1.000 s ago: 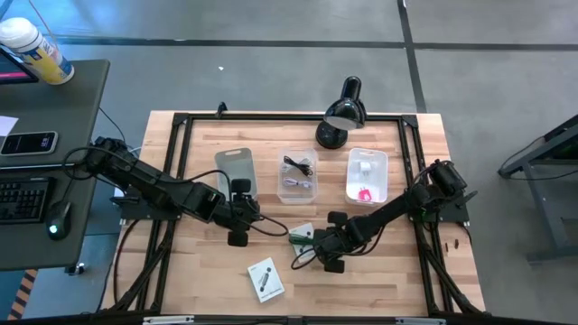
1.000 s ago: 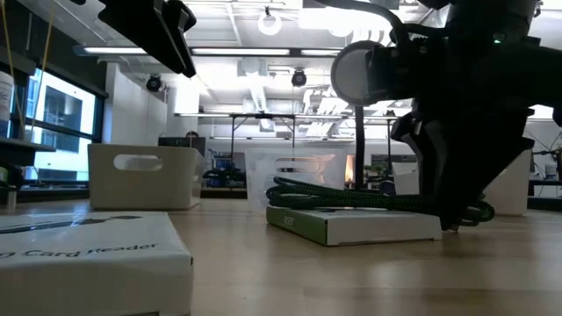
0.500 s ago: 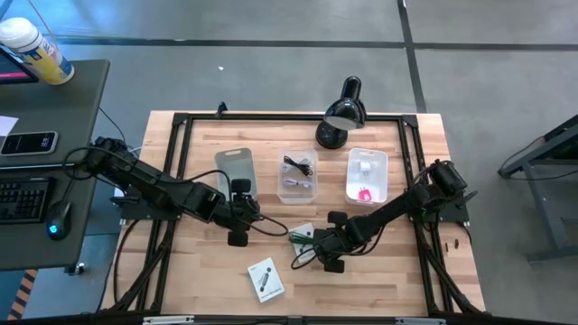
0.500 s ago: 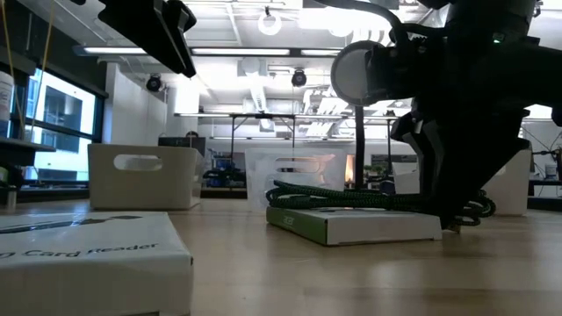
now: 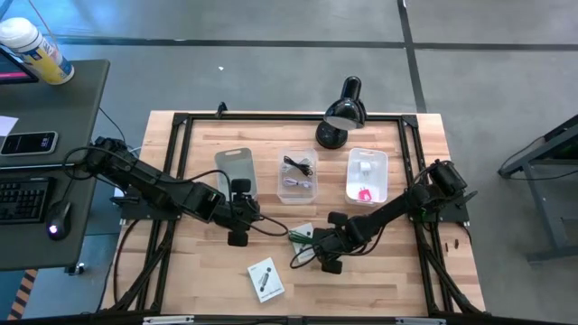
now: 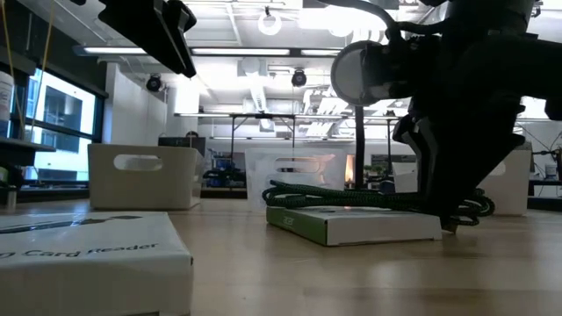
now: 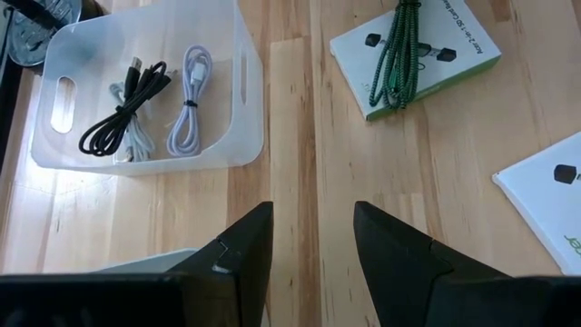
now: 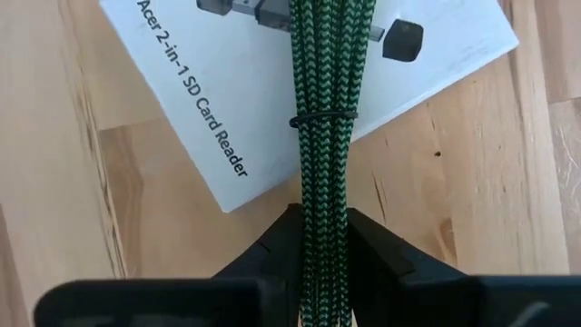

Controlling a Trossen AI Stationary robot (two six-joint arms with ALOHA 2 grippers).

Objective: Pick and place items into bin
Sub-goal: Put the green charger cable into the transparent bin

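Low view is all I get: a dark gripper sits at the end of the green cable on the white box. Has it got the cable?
Observer: Yes. The right wrist view shows the right gripper shut on the green cable, a tied bundle lying across the card reader box.
Operator: Left arm?
Observer: The left gripper is open with nothing between its fingers, over the wood beside the clear bin.
Operator: What's in that bin?
Observer: A black cable and white cables, coiled side by side.
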